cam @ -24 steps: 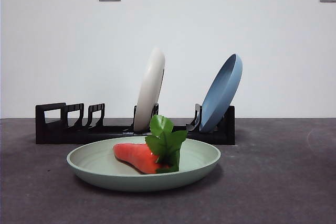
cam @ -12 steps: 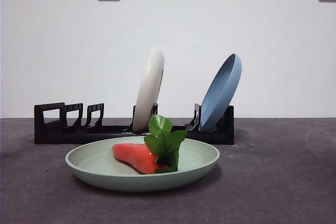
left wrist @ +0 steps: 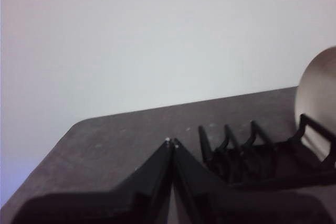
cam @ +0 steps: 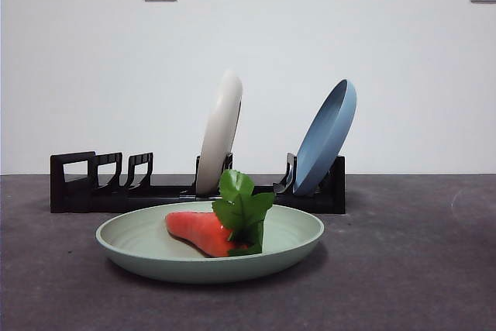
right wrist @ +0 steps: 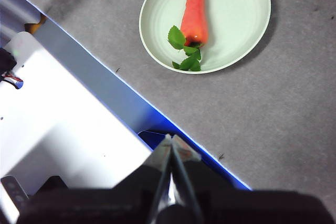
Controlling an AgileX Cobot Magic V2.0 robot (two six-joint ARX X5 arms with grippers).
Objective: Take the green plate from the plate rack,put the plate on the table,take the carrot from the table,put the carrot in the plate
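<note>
The green plate (cam: 155, 249) lies flat on the dark grey table (cam: 403, 269), in front of the black plate rack (cam: 108, 191). The carrot (cam: 203, 232) lies in the plate with its green leaves toward the right. The right wrist view shows the plate (right wrist: 236, 19) with the carrot (right wrist: 195, 9) in it from high above. My right gripper (right wrist: 171, 142) is shut and empty, well away from the plate over the table's edge. My left gripper (left wrist: 171, 142) is shut and empty, beside the rack's empty slots (left wrist: 247, 156). Neither arm shows in the front view.
A cream-white plate (cam: 220, 133) and a blue plate (cam: 325, 139) stand upright in the rack. The cream plate's edge shows in the left wrist view (left wrist: 317, 93). A white and blue base (right wrist: 68, 124) lies beyond the table's edge in the right wrist view.
</note>
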